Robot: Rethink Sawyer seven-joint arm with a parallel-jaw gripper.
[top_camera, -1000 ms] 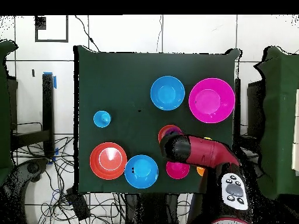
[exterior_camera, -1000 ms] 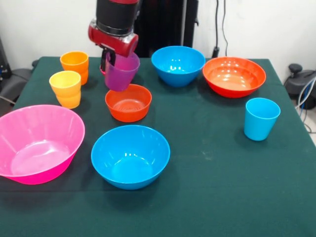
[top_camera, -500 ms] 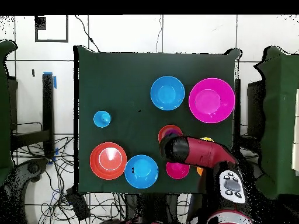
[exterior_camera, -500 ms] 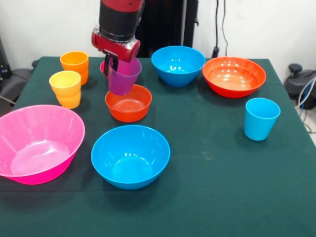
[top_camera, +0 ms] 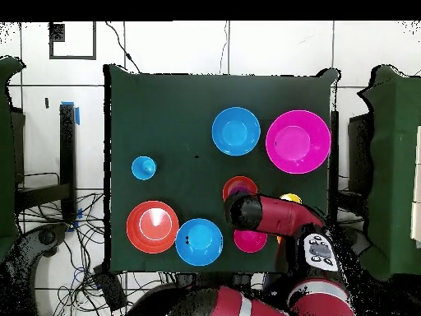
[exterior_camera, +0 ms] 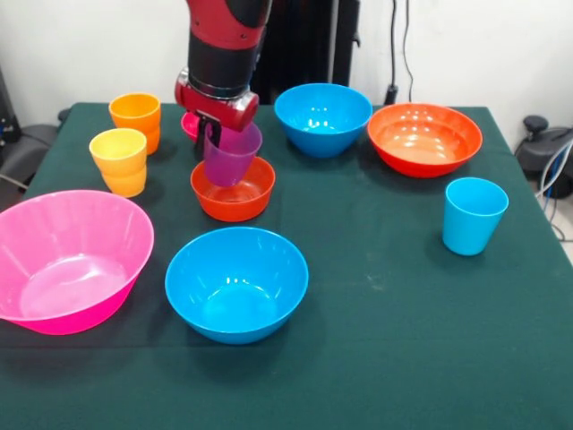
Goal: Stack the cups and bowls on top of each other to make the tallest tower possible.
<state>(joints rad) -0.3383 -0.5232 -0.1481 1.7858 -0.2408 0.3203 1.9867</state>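
From my station I see the gripper clamped on the rim of the purple cup, one finger inside the cup and the other against its outer wall, on the side toward the yellow and orange cups. The cup hangs upright, tilted slightly, its base down inside the small orange-red bowl; I cannot tell whether the base touches the bowl's floor. That bowl stands on the green desk just in front of the arm. Behind the gripper a sliver of the small magenta bowl peeks out; in the overhead view it lies clear beside the arm's red forearm. The orange cup and the yellow cup stand close together near the desk's edge, each upright. The biggest translucent pink bowl sits at the near corner on that same side, and a medium blue bowl is just beside it. The second medium blue bowl sits at the far side, with the wide orange bowl next to it. The light blue cup stands alone, well apart from the others, in front of the wide orange bowl.
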